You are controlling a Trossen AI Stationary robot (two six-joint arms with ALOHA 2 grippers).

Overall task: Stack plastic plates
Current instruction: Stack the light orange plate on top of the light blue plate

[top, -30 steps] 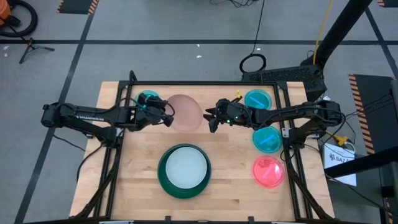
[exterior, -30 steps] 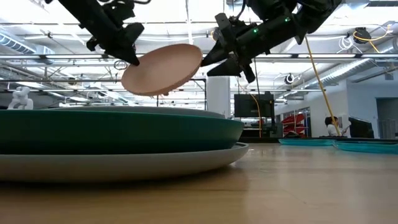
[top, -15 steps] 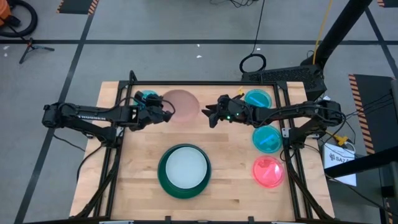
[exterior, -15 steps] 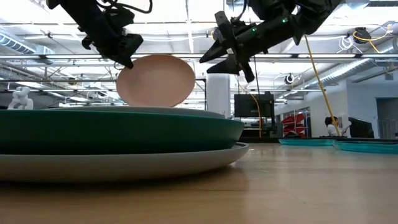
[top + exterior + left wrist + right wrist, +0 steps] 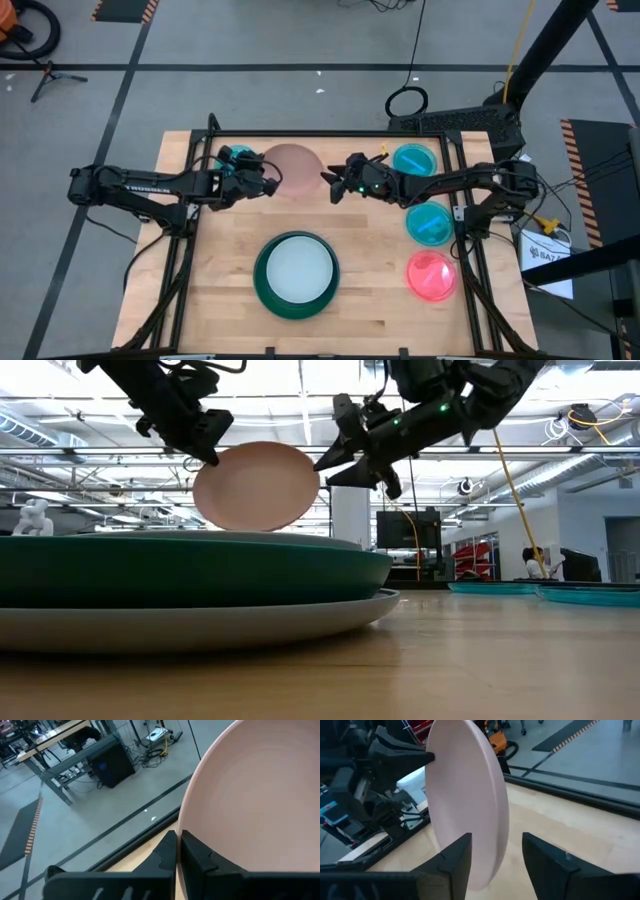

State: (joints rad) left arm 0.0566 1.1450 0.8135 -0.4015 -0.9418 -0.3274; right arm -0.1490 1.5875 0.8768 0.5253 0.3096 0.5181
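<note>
The left claw (image 5: 268,181) pinches the salmon-pink plate (image 5: 292,170) by its rim, tilted, above the worktop's (image 5: 370,270) far edge. The right claw (image 5: 330,180) stands part open just beside the plate.

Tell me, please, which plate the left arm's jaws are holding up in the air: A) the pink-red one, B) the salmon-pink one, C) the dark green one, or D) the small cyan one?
B: the left gripper is shut on the rim of the salmon-pink plate, which hangs tilted above the table, while the right gripper, jaws open, waits at its other edge.
</note>
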